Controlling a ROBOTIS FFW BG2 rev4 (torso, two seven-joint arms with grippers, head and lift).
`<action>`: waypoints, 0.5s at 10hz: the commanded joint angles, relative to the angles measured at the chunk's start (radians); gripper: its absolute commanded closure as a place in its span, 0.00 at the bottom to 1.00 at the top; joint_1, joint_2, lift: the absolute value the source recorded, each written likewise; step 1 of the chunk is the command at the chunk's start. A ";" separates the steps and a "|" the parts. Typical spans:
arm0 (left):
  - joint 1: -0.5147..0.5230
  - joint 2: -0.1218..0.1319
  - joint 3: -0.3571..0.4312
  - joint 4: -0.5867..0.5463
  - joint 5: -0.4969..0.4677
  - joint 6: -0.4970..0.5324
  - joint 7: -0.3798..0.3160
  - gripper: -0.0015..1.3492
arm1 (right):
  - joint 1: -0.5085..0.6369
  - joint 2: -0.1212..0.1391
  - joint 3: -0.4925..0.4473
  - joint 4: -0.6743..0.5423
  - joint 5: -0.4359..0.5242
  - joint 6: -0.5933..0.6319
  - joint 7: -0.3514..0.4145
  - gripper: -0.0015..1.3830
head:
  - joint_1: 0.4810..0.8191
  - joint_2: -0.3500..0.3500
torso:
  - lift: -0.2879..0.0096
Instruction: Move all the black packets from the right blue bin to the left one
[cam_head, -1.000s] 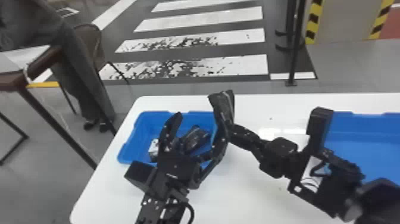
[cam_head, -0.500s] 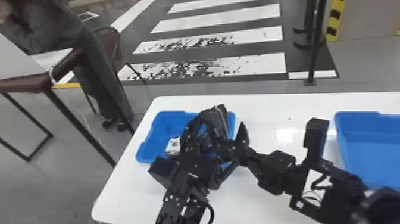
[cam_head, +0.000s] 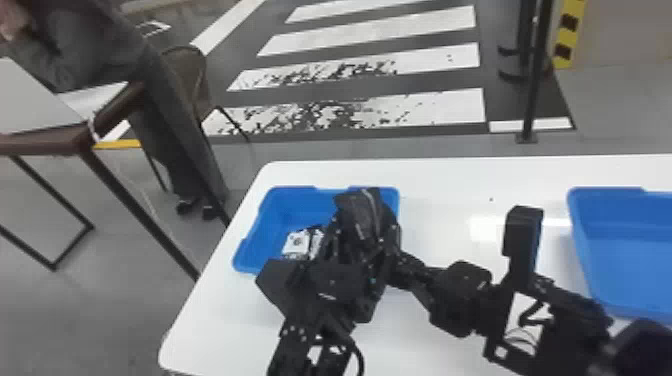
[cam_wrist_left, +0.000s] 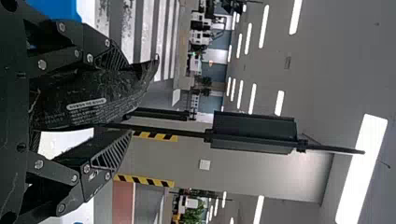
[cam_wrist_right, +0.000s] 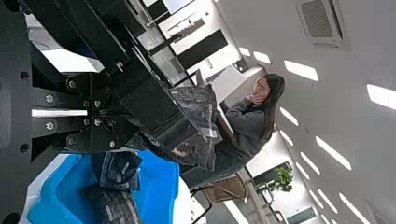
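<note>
Bin at left: blue left bin (cam_head: 295, 207), left of centre in the head view on the white bench (cam_head: 445, 187); this is where the packets belong.
Packets inside: dark packets (cam_wrist_right: 119, 170) lie in it at the lower left of the right wrist view; a white-marked item (cam_head: 300, 242) sits beside the left gripper in the head view.
Left gripper: the gripper (cam_wrist_left: 128, 99) is closing around a black packet (cam_wrist_left: 81, 105), its two fingers on either side. In the head view this happens at the centre, over the right part of the left bin.
Change: a second ago these fingers stood wide apart beside the packet; now they are closing round it. That reads as a handover, with the left arm taking the load.
Right gripper: its fingers (cam_wrist_right: 123, 114) are drawn together close by the left gripper, and seem to pinch the packet's near end, though the contact is partly hidden.
Next: the right gripper should let go before the left one lowers the packet; pulling too soon could tear or twist it.
Bin at right: blue right bin (cam_head: 625, 240), cut by the right edge of the head view, well apart from the exchange.
</note>
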 joint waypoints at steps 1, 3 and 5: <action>0.010 -0.005 0.009 -0.002 0.024 0.020 0.001 0.90 | 0.002 0.000 0.000 0.004 -0.009 -0.005 0.000 0.80 | 0.63 1.00 | 0.50; 0.008 -0.002 0.001 -0.009 -0.002 0.008 0.001 0.90 | 0.002 0.001 0.000 0.006 -0.013 -0.012 0.000 0.80 | 0.63 1.00 | 0.50; 0.008 -0.002 0.007 -0.009 -0.006 -0.016 0.001 0.90 | 0.016 0.005 -0.002 0.038 -0.065 -0.091 0.000 0.46 | 0.63 1.00 | 0.50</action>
